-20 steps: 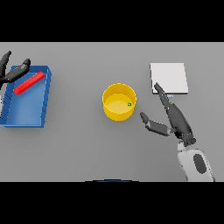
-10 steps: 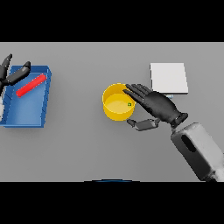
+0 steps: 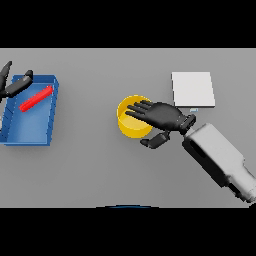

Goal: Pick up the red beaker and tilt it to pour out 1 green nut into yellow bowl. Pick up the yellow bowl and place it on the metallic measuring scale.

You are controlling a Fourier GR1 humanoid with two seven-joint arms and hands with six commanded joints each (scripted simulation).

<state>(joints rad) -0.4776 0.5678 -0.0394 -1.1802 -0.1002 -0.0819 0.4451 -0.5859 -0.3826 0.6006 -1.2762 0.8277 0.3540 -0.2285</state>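
- Right hand (image 3: 164, 116) lies palm down over the near-right rim of the yellow bowl (image 3: 129, 124), fingers spread straight above its opening, thumb low beside the outer wall; nothing is gripped yet.
- To take the bowl well, I would curl fingers inside the rim and thumb against the wall, then lift level (the nut cannot be seen under the fingers).
- Metallic measuring scale (image 3: 193, 89) waits just right and beyond the bowl.
- Left hand (image 3: 11, 84) rests relaxed at the blue tray (image 3: 29, 135) holding the red beaker (image 3: 36, 98).
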